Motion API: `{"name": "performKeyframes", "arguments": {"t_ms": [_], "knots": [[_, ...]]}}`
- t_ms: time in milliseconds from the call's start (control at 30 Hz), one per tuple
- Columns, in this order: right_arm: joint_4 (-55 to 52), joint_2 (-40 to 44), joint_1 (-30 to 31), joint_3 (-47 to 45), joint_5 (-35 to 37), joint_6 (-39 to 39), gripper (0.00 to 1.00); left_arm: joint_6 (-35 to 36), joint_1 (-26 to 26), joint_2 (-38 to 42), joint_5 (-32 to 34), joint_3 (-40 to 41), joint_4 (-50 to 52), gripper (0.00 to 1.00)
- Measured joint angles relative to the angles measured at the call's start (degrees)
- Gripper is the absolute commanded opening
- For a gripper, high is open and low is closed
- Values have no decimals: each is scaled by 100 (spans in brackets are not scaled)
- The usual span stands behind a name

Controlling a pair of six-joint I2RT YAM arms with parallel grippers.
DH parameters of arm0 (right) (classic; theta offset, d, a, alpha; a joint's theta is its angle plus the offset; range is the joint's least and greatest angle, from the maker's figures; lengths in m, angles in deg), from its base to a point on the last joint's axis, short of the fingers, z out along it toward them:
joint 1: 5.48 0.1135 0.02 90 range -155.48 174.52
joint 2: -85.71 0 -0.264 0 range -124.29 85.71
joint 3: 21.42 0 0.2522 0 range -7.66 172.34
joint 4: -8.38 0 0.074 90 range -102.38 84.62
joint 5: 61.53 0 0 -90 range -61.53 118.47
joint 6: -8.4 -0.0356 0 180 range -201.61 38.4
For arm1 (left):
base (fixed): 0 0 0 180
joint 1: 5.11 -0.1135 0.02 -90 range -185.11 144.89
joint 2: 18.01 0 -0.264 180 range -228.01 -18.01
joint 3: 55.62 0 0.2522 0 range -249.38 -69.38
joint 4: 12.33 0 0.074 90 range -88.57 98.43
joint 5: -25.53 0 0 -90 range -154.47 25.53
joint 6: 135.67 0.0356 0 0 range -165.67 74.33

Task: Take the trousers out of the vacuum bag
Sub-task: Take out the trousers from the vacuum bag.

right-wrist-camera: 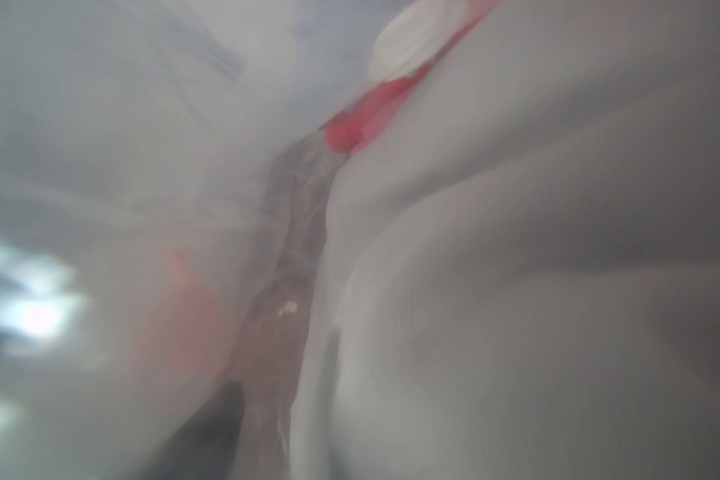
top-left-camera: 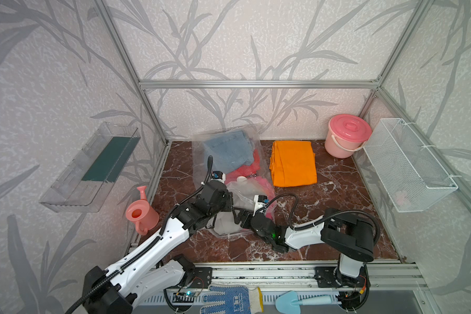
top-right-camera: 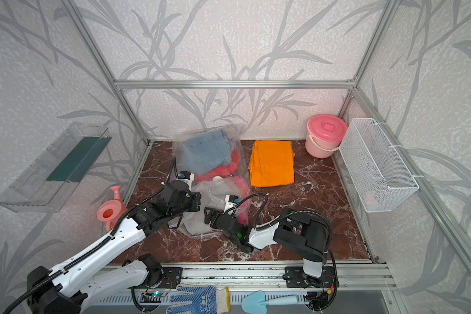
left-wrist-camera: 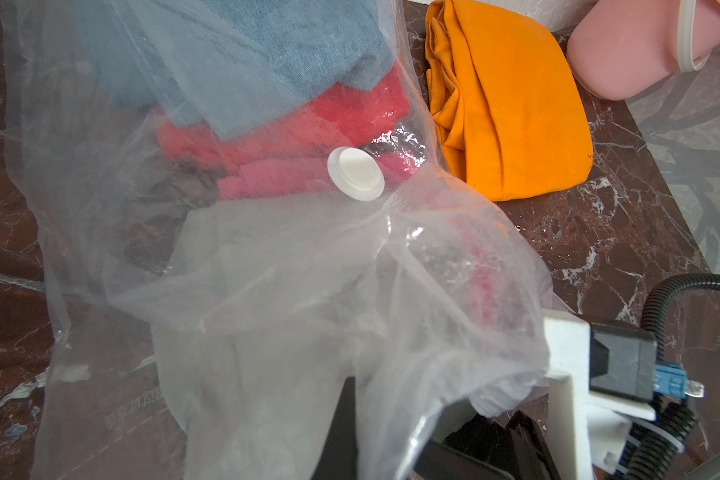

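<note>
Floor [top-left-camera: 337,212]: brown marble.
Left gripper [top-left-camera: 230,202]: arm stretched forward, jaws clamped on bag [top-left-camera: 199,163] film.
Bag: mid-floor, holding denim, red, pink and grey trousers [top-left-camera: 226,152].
Right gripper [top-left-camera: 238,217]: elbow bent, jaws wide at bag mouth.
Orange trousers [top-left-camera: 292,163]: outside, beside bag.

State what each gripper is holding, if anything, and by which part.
The left gripper is shut on the vacuum bag, pinching its upper layer near the open end. The right gripper is open and grips nothing.

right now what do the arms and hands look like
White shells, black joints on the left arm and right arm. Ribbed black cable runs along each. Black left hand and right hand, each with a white camera mount and blue plug. Green light on right wrist.
</note>
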Motion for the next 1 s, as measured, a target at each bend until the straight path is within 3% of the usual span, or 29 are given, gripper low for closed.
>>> {"name": "performKeyframes", "arguments": {"t_ms": [267, 333, 567, 700, 867, 1000], "knots": [[413, -341, -22, -42, 142, -192, 83, 0, 0, 0, 13, 0, 2, 0], [610, -444, -61, -42, 138, -219, 75, 0, 0, 0, 31, 0, 4, 0], [710, -533, -232, -42, 81, -114, 32, 0, 0, 0, 68, 0, 7, 0], [566, -302, -245, -42, 20, 94, 21, 0, 0, 0, 81, 0, 7, 0], [566, 72, -245, -111, 4, 262, 21, 2, 0, 0, 81, -9, 39, 0], [597, 11, -240, -238, 7, 197, 36, 2, 0, 0, 81, -46, 68, 0]]}}
